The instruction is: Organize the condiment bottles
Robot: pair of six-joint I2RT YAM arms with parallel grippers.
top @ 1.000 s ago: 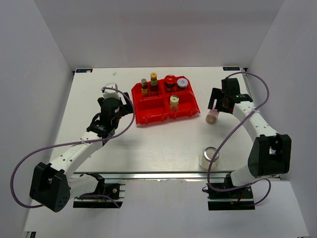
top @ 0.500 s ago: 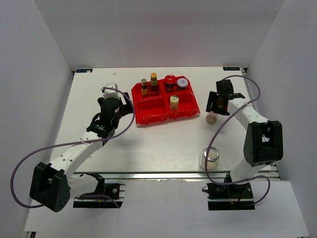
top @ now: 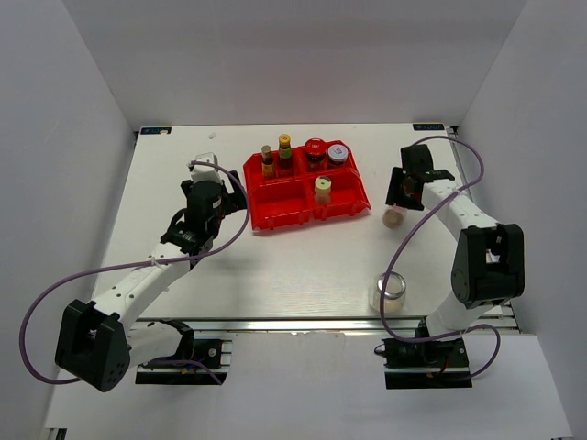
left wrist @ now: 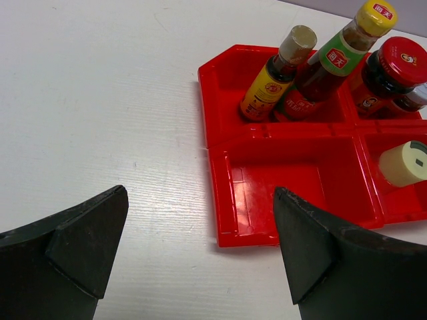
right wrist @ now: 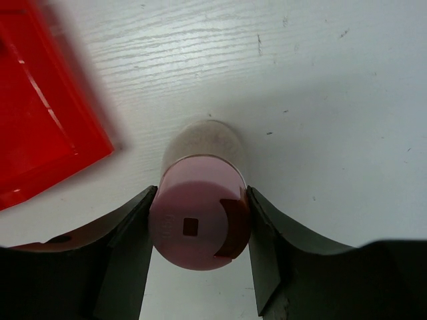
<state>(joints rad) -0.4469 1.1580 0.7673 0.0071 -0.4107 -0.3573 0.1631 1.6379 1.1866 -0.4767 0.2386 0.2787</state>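
Gripping was the step in hand | right gripper (right wrist: pixel 201 197) sat clamped on pink-capped shaker (right wrist: pixel 200 227), on table (top: pixel 275 266) just right of red tray (top: pixel 275 223) | left gripper (left wrist: pixel 200 193) hung with fingers apart (nothing held) | next move probably called for lifting over the tray wall, beside cream-capped shaker (top: pixel 322 189)

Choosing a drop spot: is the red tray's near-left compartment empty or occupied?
Empty: the near-left compartment shows only bare red floor in the left wrist view.

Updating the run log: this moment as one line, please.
right gripper shut on pink-capped shaker right of red tray | left gripper open left of tray | five bottles in tray | glass jar loose on table
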